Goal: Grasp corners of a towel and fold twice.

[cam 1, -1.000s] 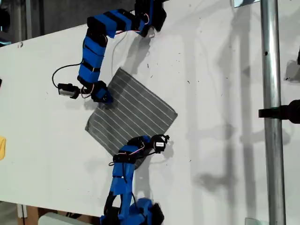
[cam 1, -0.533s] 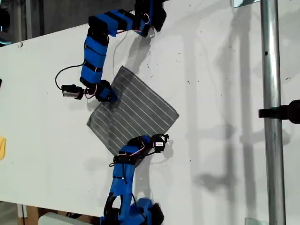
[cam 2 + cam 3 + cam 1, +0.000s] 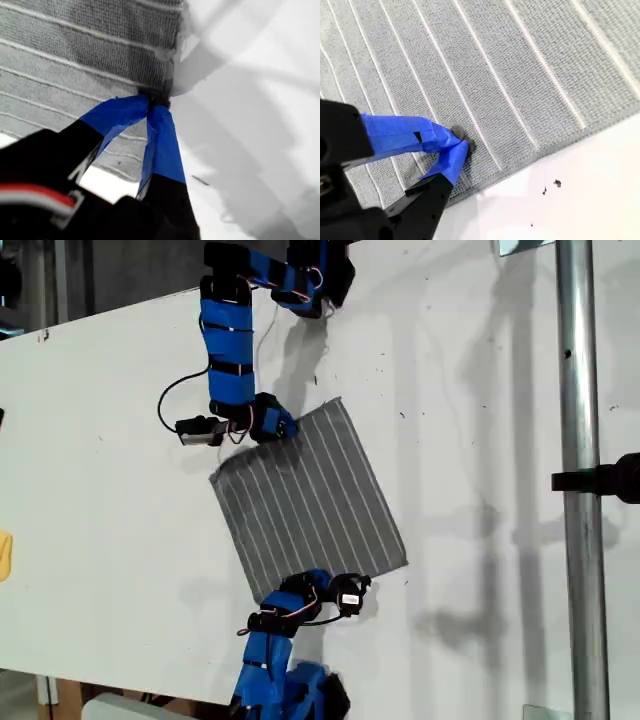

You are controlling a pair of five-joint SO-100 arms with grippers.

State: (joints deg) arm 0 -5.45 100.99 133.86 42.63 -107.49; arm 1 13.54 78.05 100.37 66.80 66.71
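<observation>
the white desk [image 3: 480, 440] lies bare toward the exterior view's right, as far as a metal pole [image 3: 575, 440]. the towel [image 3: 310, 500] lies flat mid-desk, turned a little askew, all four edges showing. my second end effector [image 3: 460, 142] is clamped on the towel's edge nearest the desk's far side. my first end effector [image 3: 159, 100] is pinched shut on the towel by a corner toward the near side. a small yellow object [image 3: 4, 555] sits well apart at the exterior view's left.

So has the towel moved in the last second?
Yes. The towel has rotated and shifted toward the exterior view's right, closer to the metal pole.
</observation>
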